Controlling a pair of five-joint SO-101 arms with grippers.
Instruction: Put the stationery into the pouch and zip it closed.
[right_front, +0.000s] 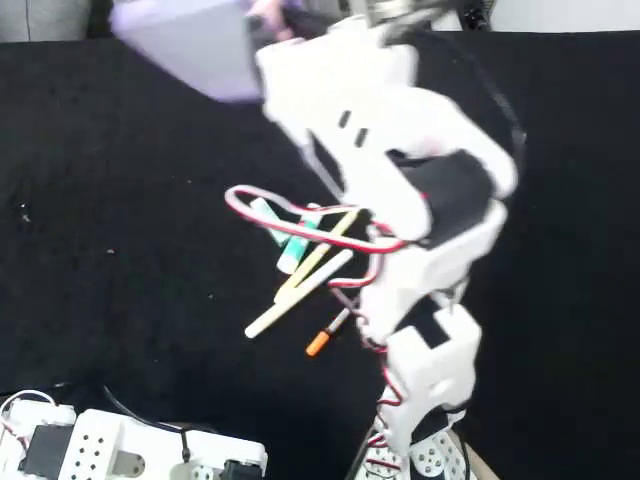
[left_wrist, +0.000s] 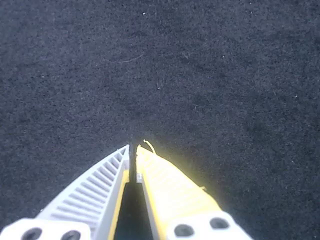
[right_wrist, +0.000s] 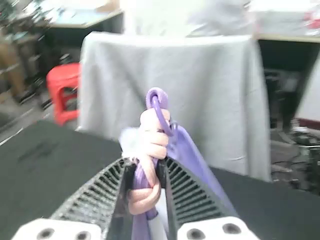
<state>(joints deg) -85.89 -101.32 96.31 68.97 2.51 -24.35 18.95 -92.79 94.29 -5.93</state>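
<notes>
Pouch (right_front: 190, 45): purple, judged soft, light and prone to sag. It is held raised over the table's far side by its pink strap (right_wrist: 150, 127), which is clamped in the right gripper (right_wrist: 145, 165).
Stationery (right_front: 300, 265): thin, stiff pens heaped mid-table, best gripped mid-shaft; crossed by an arm cable (right_front: 235, 200).
Left gripper (left_wrist: 134, 149): closed, empty, over black cloth (left_wrist: 150, 60).

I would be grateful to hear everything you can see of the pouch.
The pouch is pale purple and looks soft, with a pink cord and a purple ring at one end. The right gripper is shut on that cord, holding the pouch up over the far side of the table, away from the stationery pile. Its zip cannot be made out.
</notes>
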